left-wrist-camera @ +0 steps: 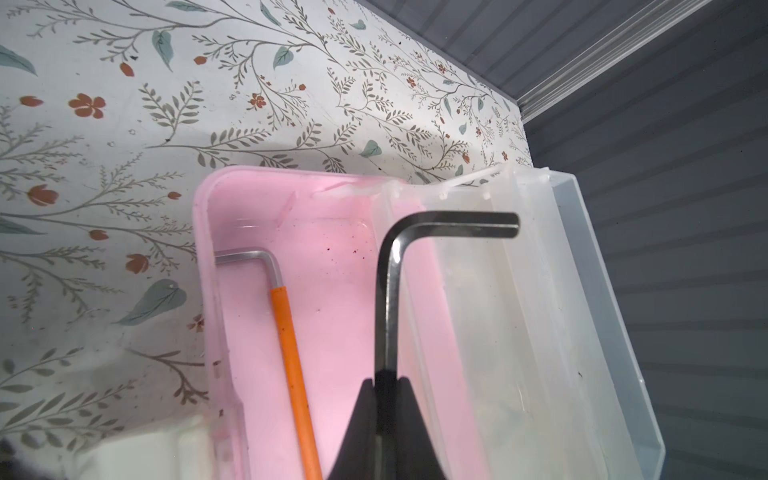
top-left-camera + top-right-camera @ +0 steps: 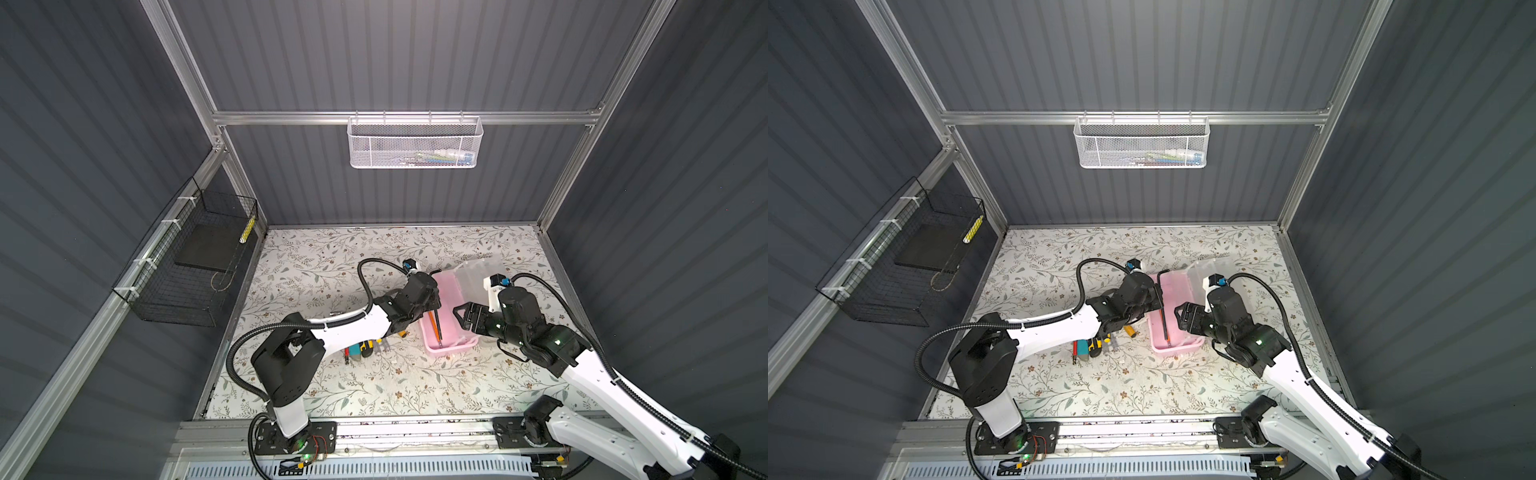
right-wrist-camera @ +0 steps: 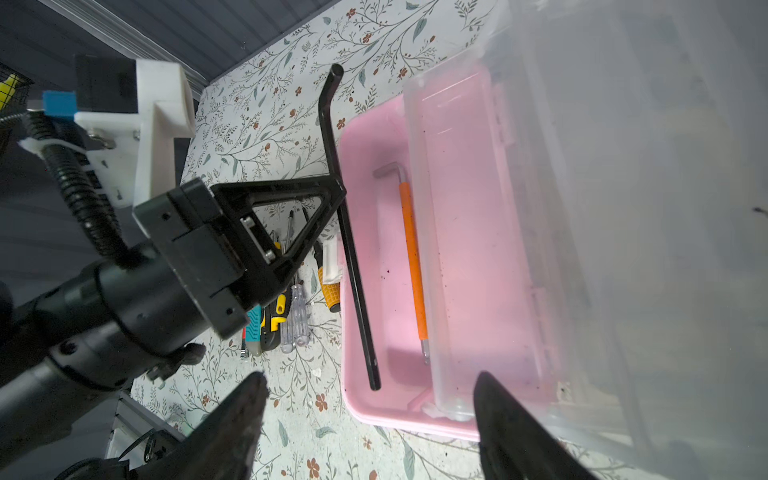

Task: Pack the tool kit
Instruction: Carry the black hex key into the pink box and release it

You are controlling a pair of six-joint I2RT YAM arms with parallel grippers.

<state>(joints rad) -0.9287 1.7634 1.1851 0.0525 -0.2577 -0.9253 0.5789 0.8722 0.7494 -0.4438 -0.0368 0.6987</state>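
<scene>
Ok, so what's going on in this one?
The left gripper is shut on a black hex key, holding it over the open pink case. An orange-sleeved hex key already lies inside. The right gripper is open by the case's near end, holding nothing. The clear lid is up, and more tools lie on the table beside the case.

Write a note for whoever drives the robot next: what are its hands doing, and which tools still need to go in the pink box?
Left gripper: shut on the black hex key, its lower end inside the pink case.
Right gripper: open, empty, at the case's near end.
Clear lid: open.
Done: orange-sleeved hex key lies in the case.
Left: release the black key, pack the screwdrivers and utility knives lying beside the case, shut the lid.
</scene>
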